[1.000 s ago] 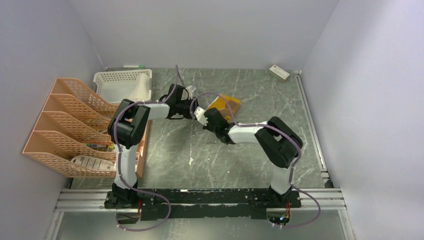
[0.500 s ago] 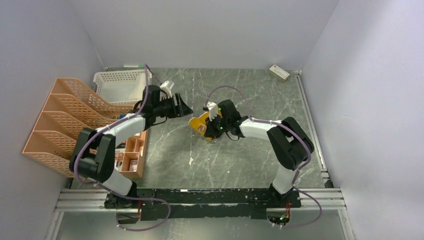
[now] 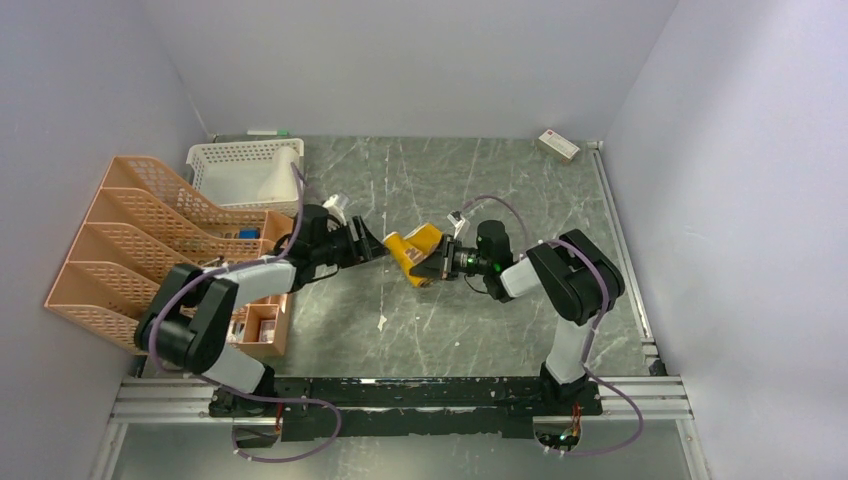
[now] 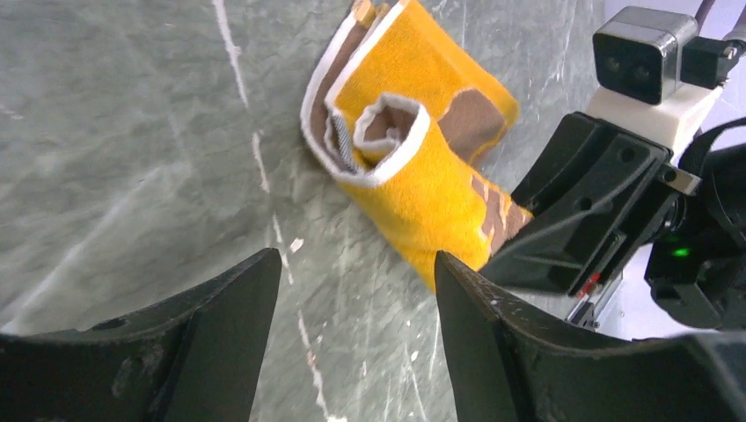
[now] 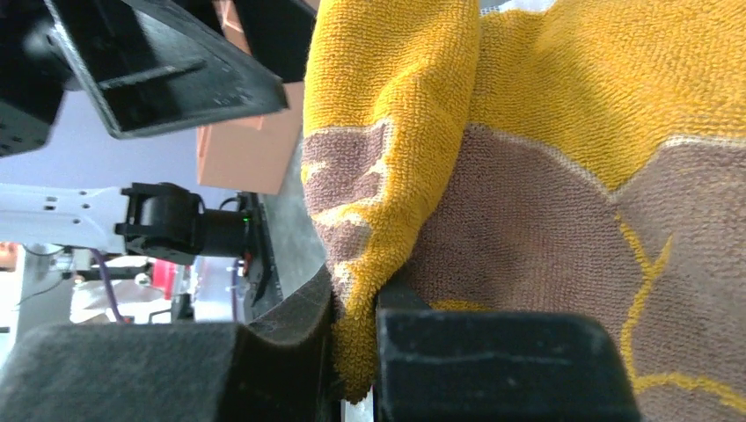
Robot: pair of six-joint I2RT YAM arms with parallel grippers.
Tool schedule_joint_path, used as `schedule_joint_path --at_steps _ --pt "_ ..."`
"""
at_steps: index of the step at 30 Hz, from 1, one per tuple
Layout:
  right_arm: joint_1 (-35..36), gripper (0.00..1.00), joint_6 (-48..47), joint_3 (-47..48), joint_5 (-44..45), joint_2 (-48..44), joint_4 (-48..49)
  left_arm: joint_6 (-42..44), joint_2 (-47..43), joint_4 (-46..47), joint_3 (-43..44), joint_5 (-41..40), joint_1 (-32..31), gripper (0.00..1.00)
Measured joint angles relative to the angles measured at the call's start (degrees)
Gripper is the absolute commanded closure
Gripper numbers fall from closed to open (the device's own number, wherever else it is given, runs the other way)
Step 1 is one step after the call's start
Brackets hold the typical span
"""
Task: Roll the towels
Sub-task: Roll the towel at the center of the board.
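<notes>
The mustard-yellow towel (image 3: 412, 250) with brown markings lies mid-table as a loose, partly rolled bundle; its curled end faces the left wrist view (image 4: 413, 167). My right gripper (image 3: 437, 266) is shut on a folded edge of this towel (image 5: 387, 176), with cloth pinched between the fingers (image 5: 356, 334). My left gripper (image 3: 368, 247) is open and empty just left of the towel, with bare table between its fingers (image 4: 352, 281). An off-white cloth (image 3: 283, 168) that looks like the other towel sits in the white basket.
A white mesh basket (image 3: 232, 160) stands at the back left, beside an orange file rack (image 3: 130, 250). A small orange compartment tray (image 3: 262, 315) is beneath the left arm. A white-and-red box (image 3: 558, 146) lies at the back right. Walls close in on three sides.
The towel went from flat at the back to a loose roll nearer the middle. My left gripper swung up to its left side; my right wrist shifted right, still gripping it.
</notes>
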Motion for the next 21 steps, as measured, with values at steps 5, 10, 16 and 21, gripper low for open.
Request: schedule_joint_path --at_steps 5,10,16,21 --pt "0.13 1.0 3.89 -0.98 -1.22 1.09 4.66 -5.99 6.64 8.52 0.04 -2.73 -4.48 0.24" --pt "0.13 1.0 3.08 -0.94 -1.27 1.09 3.72 -8.41 12.09 13.44 1.86 -4.15 -6.1 0.24" --pt "0.07 1.0 2.93 -1.14 -1.25 1.11 3.96 -10.86 13.49 17.33 2.01 -6.19 -6.91 0.23" --pt "0.11 1.0 2.95 -1.53 -1.46 2.43 4.94 -13.18 5.77 19.39 -1.95 -11.1 -7.78 0.22"
